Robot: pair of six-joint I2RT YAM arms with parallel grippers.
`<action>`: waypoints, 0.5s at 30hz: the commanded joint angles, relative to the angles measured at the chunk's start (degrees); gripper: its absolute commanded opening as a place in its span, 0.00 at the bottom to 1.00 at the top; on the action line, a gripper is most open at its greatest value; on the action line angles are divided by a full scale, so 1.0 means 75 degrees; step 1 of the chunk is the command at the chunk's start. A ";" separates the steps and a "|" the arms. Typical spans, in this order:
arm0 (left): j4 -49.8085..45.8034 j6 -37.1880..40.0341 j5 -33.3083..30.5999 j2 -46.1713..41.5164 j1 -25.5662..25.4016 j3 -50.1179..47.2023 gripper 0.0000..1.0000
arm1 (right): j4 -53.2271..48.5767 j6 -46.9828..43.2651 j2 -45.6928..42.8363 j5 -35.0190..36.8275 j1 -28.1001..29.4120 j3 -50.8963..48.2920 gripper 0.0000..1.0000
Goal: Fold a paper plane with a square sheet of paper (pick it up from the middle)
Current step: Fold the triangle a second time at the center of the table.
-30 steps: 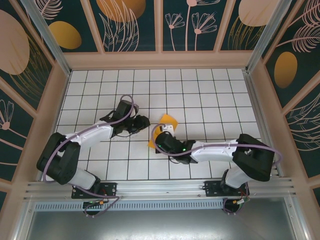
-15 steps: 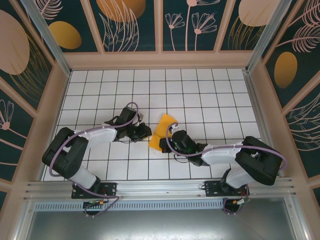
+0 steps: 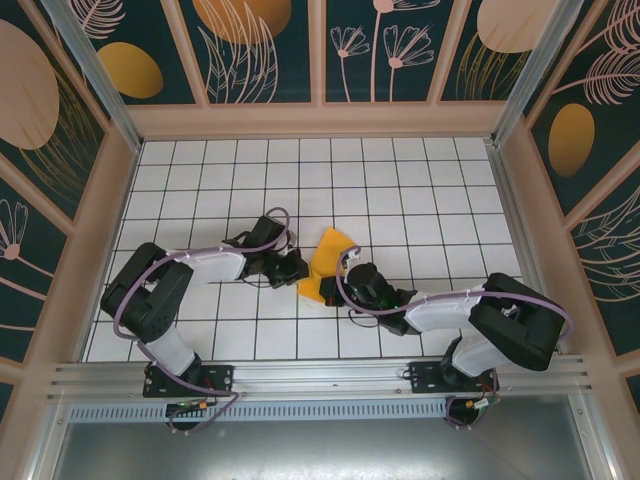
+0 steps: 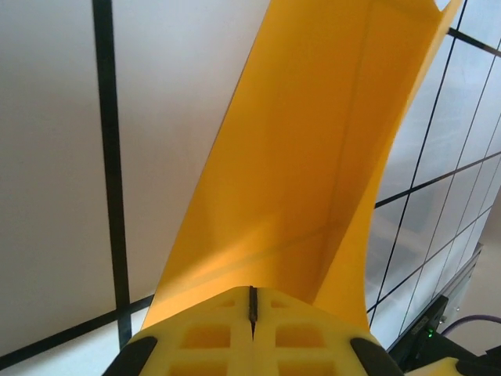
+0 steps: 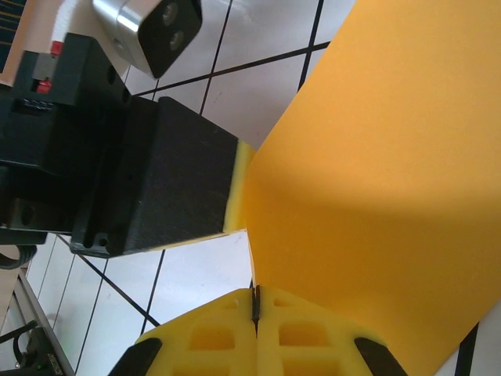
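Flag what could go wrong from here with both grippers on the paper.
Tearing: the left gripper and right gripper are both shut on the same paper, close together; pulling apart could rip it. Slipping: the left gripper seems to pinch only an edge. Stray crease: the paper bows off the table.

White-shelled left arm (image 3: 205,265) and right arm (image 3: 450,300), bulky black joints, looping purple cables (image 3: 278,211). Black left end effector (image 4: 252,294) and right end effector (image 5: 254,291), yellow lattice-moulded fingers (image 4: 203,337), silver wrist camera housing (image 5: 149,27).

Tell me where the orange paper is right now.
In the top view, the orange paper is mid-table, pinched between the left gripper on its left and the right gripper opposite.
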 commanded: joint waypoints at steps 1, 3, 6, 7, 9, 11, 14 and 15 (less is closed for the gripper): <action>-0.0314 0.0177 0.0077 0.0190 -0.0068 0.0221 0.00 | 0.0320 0.0165 0.0024 0.0130 -0.0052 -0.0077 0.00; -0.0325 0.0223 0.0093 0.0444 -0.0089 0.0244 0.00 | 0.0303 0.0174 0.0027 0.0142 -0.0051 -0.0079 0.00; -0.0400 0.0299 0.0011 0.0607 -0.0080 0.0276 0.00 | 0.0236 0.0196 0.0018 0.0168 -0.0062 -0.0079 0.00; -0.0554 0.0396 -0.0146 0.0685 -0.0080 0.0324 0.00 | 0.0153 0.0228 0.0014 0.0196 -0.0085 -0.0070 0.00; -0.0778 0.0510 -0.0334 0.0825 -0.0079 0.0373 0.00 | -0.0020 0.0243 -0.0018 0.0154 -0.0182 -0.0064 0.00; -0.0782 0.0550 -0.0385 0.0895 -0.0087 0.0333 0.00 | -0.0166 0.0287 -0.0084 0.0097 -0.0299 -0.0093 0.00; -0.0782 0.0563 -0.0509 0.0908 -0.0089 0.0271 0.00 | -0.0473 0.0244 -0.0092 -0.0047 -0.0552 -0.0074 0.00; -0.0782 0.0568 -0.0491 0.0910 -0.0089 0.0274 0.00 | -0.0612 0.0227 -0.0072 -0.0303 -0.0648 -0.0036 0.00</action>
